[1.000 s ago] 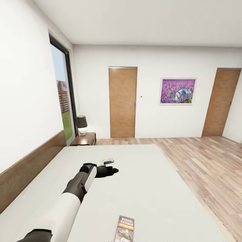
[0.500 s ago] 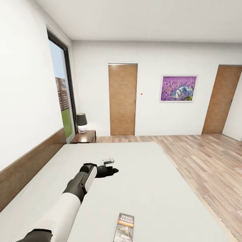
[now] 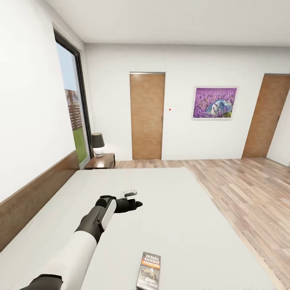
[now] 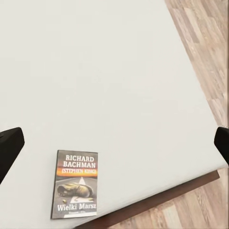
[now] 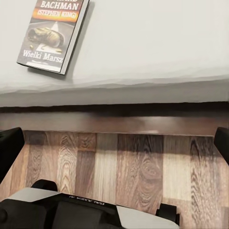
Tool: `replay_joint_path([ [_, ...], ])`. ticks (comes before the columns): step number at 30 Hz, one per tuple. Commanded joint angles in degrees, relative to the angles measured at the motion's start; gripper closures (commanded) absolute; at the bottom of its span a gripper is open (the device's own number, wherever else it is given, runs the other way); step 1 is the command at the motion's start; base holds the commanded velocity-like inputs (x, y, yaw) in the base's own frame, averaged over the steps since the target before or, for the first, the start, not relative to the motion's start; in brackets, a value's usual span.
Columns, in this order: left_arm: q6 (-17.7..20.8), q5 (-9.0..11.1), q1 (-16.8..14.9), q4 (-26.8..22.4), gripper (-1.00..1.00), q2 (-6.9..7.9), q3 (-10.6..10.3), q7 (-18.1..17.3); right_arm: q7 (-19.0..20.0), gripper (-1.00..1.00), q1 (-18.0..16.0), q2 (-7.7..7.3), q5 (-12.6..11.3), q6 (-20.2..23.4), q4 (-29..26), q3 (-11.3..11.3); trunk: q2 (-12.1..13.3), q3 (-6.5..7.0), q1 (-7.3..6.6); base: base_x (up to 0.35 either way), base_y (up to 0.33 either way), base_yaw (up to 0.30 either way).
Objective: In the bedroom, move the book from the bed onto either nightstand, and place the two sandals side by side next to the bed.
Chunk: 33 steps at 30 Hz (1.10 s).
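Note:
The book (image 3: 149,270), dark grey with white "Richard Bachman" lettering and an orange band, lies flat on the bed (image 3: 173,209) near its closest edge. My left gripper (image 3: 133,199) is held out over the middle of the mattress, open and empty. In the left wrist view the book (image 4: 75,183) lies below the wide-apart fingertips (image 4: 9,147). My right gripper (image 5: 114,143) hangs open over the floor beside the bed frame (image 5: 114,119), with the book (image 5: 53,32) on the mattress above it. A nightstand (image 3: 100,161) stands at the bed's far left corner. The sandals are out of view.
A black-shaded lamp (image 3: 98,144) stands on the nightstand. The dark headboard (image 3: 36,193) runs along the left wall under a tall window (image 3: 74,108). Two brown doors (image 3: 147,116) and a lavender painting (image 3: 214,102) are on the far wall. Wood-plank floor (image 3: 249,193) lies right of the bed.
The whole head view has shifted slightly, so the camera has moved; the far wall sits a little higher in the picture. My left arm keeps its pose, and the book lies where it was.

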Motion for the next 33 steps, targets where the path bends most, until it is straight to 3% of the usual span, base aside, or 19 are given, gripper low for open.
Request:
replay_joint_path([
  [1,0.28,0.66,-0.01,-0.04,-1.00,0.00,0.01,0.10,0.31,-1.00,-0.06,-0.02,-0.35,-0.09,0.19,-0.24,-0.05,-0.12,0.02,0.000,0.000,0.000],
  [7,0.04,2.21,-0.01,-0.04,-1.00,0.00,0.01,0.10,0.79,-1.00,-0.06,-1.06,-0.44,0.19,0.16,-0.40,-0.05,-0.64,0.02,0.000,0.000,0.000],
  [10,-0.23,2.42,-0.01,0.00,-1.00,0.00,0.01,0.10,2.88,-1.00,-0.06,-4.53,-0.52,0.43,0.11,-0.40,-0.05,-0.88,0.02,0.000,0.000,0.007],
  [12,-0.42,2.46,-0.01,-0.02,-1.00,0.00,0.01,0.10,5.55,-1.00,-0.06,-5.69,-0.51,0.51,0.10,-0.34,-0.05,-1.01,0.02,0.000,0.000,0.017],
  [18,-0.53,2.53,-0.01,-0.03,-1.00,0.00,0.01,0.10,12.08,-1.00,-0.06,-6.31,-0.16,0.61,0.08,-0.27,-0.05,-1.39,0.02,0.000,0.000,0.064],
  [33,-0.55,2.56,-0.01,0.01,-1.00,0.00,0.01,0.10,13.37,-1.00,-0.06,-6.29,-0.37,0.49,0.12,-0.24,-0.05,-2.57,0.02,0.000,0.000,0.106],
])
